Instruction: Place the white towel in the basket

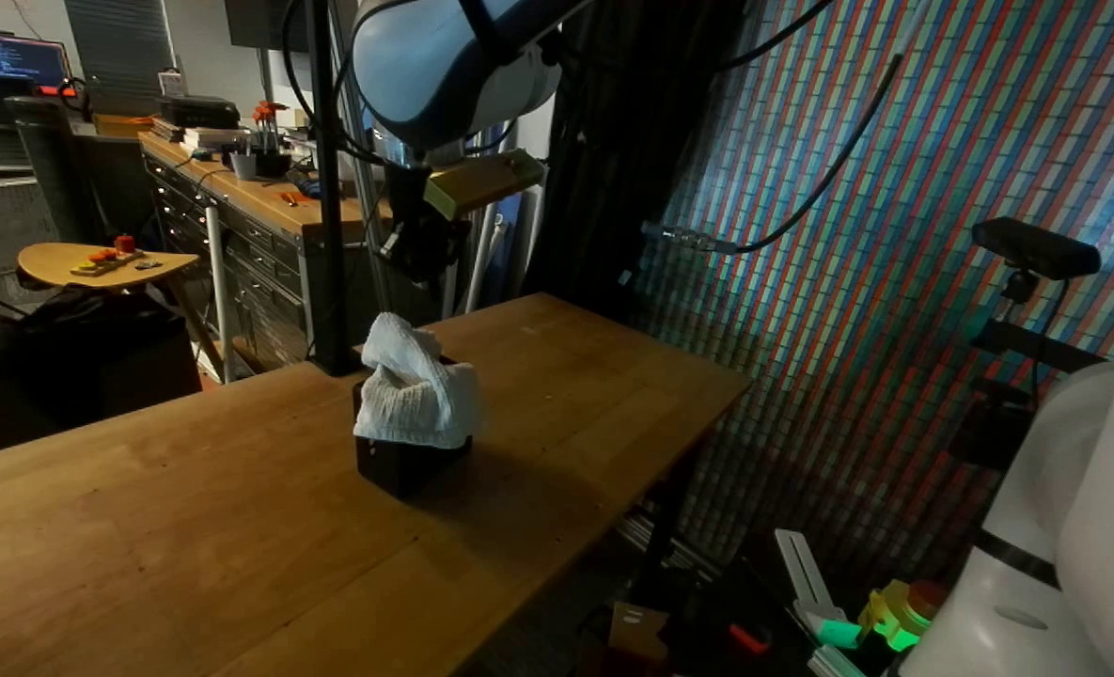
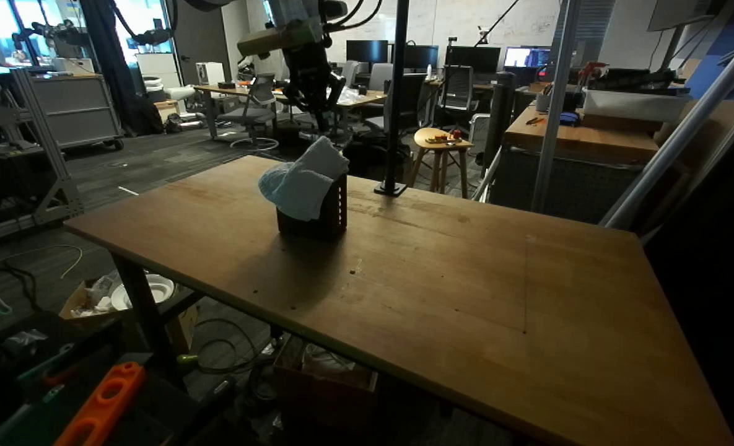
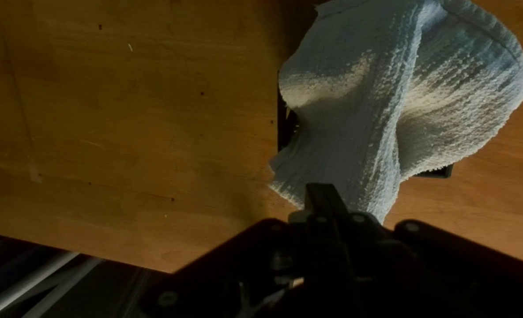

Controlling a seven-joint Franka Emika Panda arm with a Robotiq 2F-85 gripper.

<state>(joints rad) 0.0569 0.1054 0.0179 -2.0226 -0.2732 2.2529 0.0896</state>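
The white towel point(image 1: 420, 409) lies crumpled over the top of the small black basket point(image 1: 401, 470); part sticks up and part hangs over the rim. Both also show in an exterior view, the towel point(image 2: 301, 189) and the basket point(image 2: 317, 228). In the wrist view the towel point(image 3: 354, 119) covers most of the basket's opening; a dark corner of the basket point(image 3: 440, 172) shows. My gripper point(image 1: 422, 275) is above the towel with a gap in an exterior view. Its fingertips point(image 3: 322, 187) are together with nothing visible between them. The basket's inside is mostly hidden.
The basket stands on a wooden table point(image 1: 190, 527). A black upright post point(image 2: 394, 124) stands at the table's edge near the basket. A camera on a mount point(image 1: 1036, 246) and a white robot part point(image 1: 1008, 583) are at the side.
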